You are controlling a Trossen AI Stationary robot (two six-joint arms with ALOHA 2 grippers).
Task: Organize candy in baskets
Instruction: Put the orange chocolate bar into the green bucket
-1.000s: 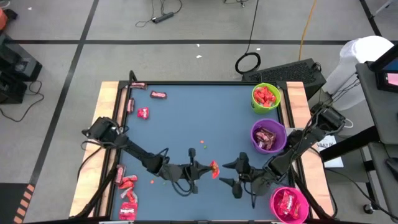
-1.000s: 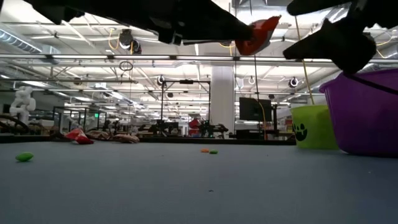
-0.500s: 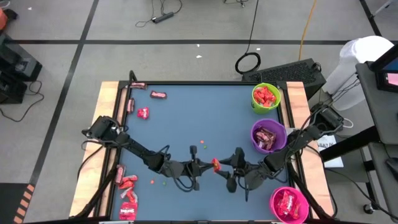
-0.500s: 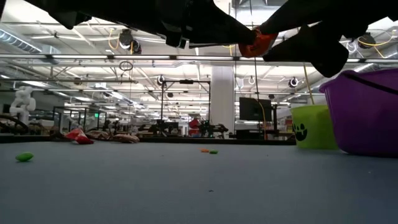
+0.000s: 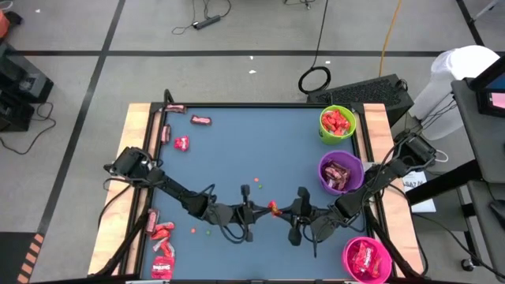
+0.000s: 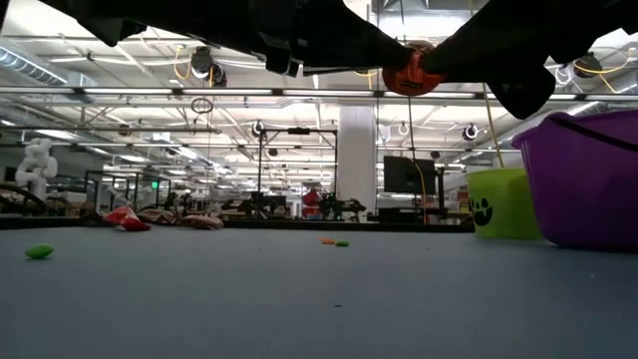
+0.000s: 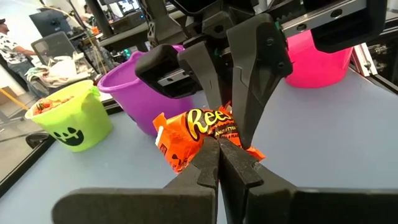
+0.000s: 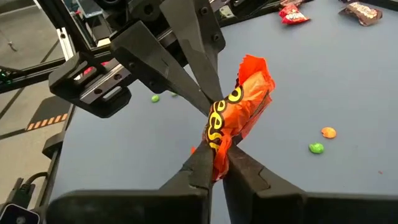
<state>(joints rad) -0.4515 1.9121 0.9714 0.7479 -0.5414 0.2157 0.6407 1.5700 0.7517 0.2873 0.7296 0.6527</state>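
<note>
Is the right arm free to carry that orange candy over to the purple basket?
Probably not yet: both the left gripper and right gripper are shut on the orange candy. Otherwise the way to the purple basket looks open.

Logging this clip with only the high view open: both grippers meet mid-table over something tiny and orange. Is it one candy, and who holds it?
Observer: One orange candy; the left gripper is shut on one end.
Operator: And the right one?
Observer: The right gripper is shut on the same wrapper, its fingers meeting the left's.
Operator: Resting on the table?
Observer: No, the low view shows it held high above the table.
Operator: Which baskets are nearest?
Observer: The left wrist view shows the purple basket and pink basket just behind it.
</note>
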